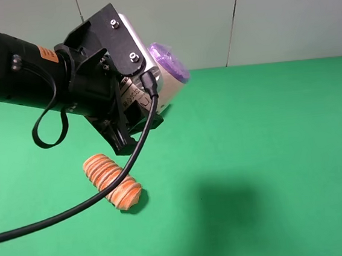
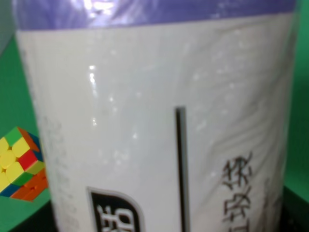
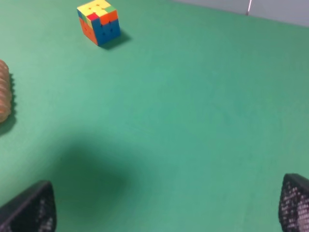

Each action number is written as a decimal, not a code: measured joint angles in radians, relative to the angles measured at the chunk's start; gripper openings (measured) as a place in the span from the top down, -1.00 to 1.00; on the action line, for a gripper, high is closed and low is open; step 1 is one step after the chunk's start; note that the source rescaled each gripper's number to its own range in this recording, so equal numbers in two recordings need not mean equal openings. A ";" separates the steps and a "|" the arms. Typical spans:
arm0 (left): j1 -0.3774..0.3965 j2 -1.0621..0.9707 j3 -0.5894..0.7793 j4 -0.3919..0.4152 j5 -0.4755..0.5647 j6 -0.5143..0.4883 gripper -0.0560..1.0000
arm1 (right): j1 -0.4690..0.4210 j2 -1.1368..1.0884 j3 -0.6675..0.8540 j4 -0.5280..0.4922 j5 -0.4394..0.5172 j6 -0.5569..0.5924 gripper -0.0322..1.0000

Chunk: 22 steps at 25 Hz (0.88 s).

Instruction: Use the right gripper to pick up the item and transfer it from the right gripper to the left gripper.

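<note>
The cream-white can (image 1: 169,74) with a purple end is held in the air by my left gripper (image 1: 145,85), which is shut on it high above the green table. In the left wrist view the can (image 2: 159,121) fills the frame, its dark print close up. The right gripper does not show in the exterior view. In the right wrist view its two black fingertips (image 3: 29,208) stand wide apart with nothing between them, above bare green table; my right gripper (image 3: 161,208) is open and empty.
A ribbed orange roll (image 1: 112,182) lies on the table below the left arm; its end shows in the right wrist view (image 3: 4,96). A multicoloured puzzle cube (image 3: 99,21) sits further off, also seen past the can (image 2: 21,164). A grey wall (image 1: 269,15) stands behind the table.
</note>
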 joint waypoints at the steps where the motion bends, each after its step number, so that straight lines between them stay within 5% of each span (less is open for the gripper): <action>1: 0.000 0.000 0.000 0.000 0.007 0.000 0.87 | 0.000 0.000 0.000 0.001 0.000 0.000 -1.00; 9: 0.000 0.000 0.004 0.000 0.045 0.000 0.87 | -0.020 0.000 0.000 0.003 0.000 0.000 -1.00; 18: 0.000 0.000 0.004 0.000 0.045 0.000 0.87 | -0.355 -0.017 0.000 0.004 -0.001 0.000 -1.00; 22: 0.000 0.000 0.004 0.000 0.041 0.000 0.87 | -0.434 -0.017 0.000 0.005 -0.001 0.000 -1.00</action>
